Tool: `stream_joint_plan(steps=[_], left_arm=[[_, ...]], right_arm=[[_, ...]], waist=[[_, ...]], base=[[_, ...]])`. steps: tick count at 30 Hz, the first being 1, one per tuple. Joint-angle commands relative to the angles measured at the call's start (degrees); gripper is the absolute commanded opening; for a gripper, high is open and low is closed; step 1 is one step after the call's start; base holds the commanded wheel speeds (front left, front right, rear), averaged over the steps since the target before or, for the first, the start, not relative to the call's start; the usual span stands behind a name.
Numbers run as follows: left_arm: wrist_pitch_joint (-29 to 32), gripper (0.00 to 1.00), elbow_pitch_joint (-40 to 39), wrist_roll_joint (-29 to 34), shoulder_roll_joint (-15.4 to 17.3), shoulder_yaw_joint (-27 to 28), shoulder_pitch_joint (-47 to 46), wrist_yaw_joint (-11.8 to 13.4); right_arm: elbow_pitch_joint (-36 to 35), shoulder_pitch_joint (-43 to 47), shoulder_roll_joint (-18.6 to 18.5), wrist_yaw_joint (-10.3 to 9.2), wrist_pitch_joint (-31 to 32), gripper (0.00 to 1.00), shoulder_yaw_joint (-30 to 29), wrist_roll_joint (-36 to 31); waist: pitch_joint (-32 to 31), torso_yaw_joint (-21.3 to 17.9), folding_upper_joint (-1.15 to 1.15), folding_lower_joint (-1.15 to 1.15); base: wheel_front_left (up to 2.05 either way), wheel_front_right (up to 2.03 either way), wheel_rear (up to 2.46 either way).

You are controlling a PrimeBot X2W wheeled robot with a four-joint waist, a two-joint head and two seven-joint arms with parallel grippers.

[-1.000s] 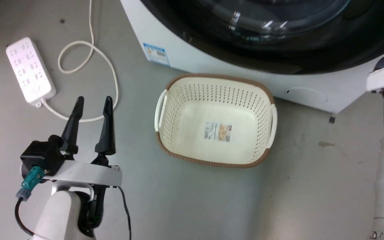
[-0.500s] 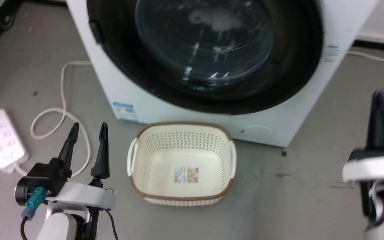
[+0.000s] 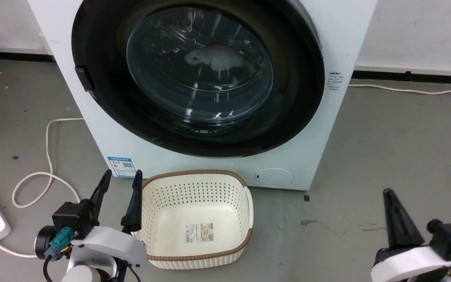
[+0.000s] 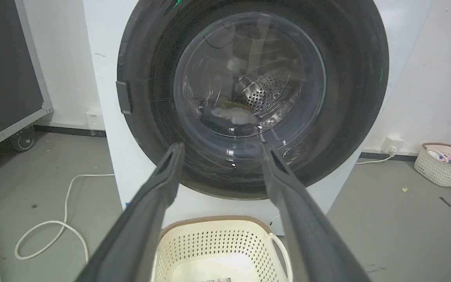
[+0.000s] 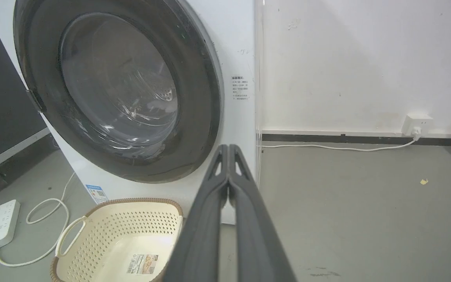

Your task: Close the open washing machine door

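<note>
While my head is tilting up, the whole head view is shifting. The washing machine door (image 3: 198, 74), which was cut off at the top edge a moment ago, is now filling the upper middle of the frame. The basket (image 3: 194, 172) is now sitting lower, at the bottom centre. It is the camera that is moving, not these things.

My right pincer (image 3: 390, 197) is now showing in the lower right corner, its fingers pressed together on nothing. My left pincer (image 3: 122, 176) is standing at the lower left with its fingers apart, also holding nothing, just beside the basket's rim.

The door is lying flat against the white machine front (image 3: 347, 39) in all three views, so I am judging that the closing is done, or nearly done. Whether it is really locking, I am not able to tell. The frame is cutting off the top of the door, and a pale shape (image 3: 213, 58) behind its window is looking too unclear to name.
</note>
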Motion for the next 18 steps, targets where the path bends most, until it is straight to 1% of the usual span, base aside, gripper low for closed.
stream_joint_plan(steps=[1,2,3,4,18], left_arm=[[0.1,1.00,0.2,-0.3,0.0,-0.1,0.8,0.0],[0.3,1.00,0.3,-0.3,-0.1,-0.2,0.8,0.0],[0.5,1.00,0.4,-0.4,-0.1,-0.3,0.8,0.1],[0.6,1.00,0.6,-0.5,-0.2,-0.4,0.9,0.1],[1.4,1.00,1.7,-1.5,-0.3,-1.0,1.0,0.7]], right_arm=[[0.1,0.8,-0.2,-0.04,0.4,0.00,0.3,0.3],[0.2,1.2,-0.2,-0.04,1.0,0.24,0.6,0.4],[0.3,1.4,-0.2,-0.04,1.6,0.98,0.7,0.6],[0.2,1.5,-0.2,-0.04,1.8,1.00,0.8,0.6],[-0.5,1.9,-0.2,-0.04,2.5,1.00,1.4,1.0]], waist=[[0.0,0.0,0.00,0.01],[-0.1,0.0,0.00,0.01],[-0.2,0.0,0.00,0.01],[-0.2,0.0,0.00,0.01],[0.1,0.2,0.00,0.01]], base=[[0.00,0.00,0.00],[0.00,0.00,0.00],[0.00,0.00,0.00],[0.00,0.00,0.00],[0.00,0.00,0.00]])
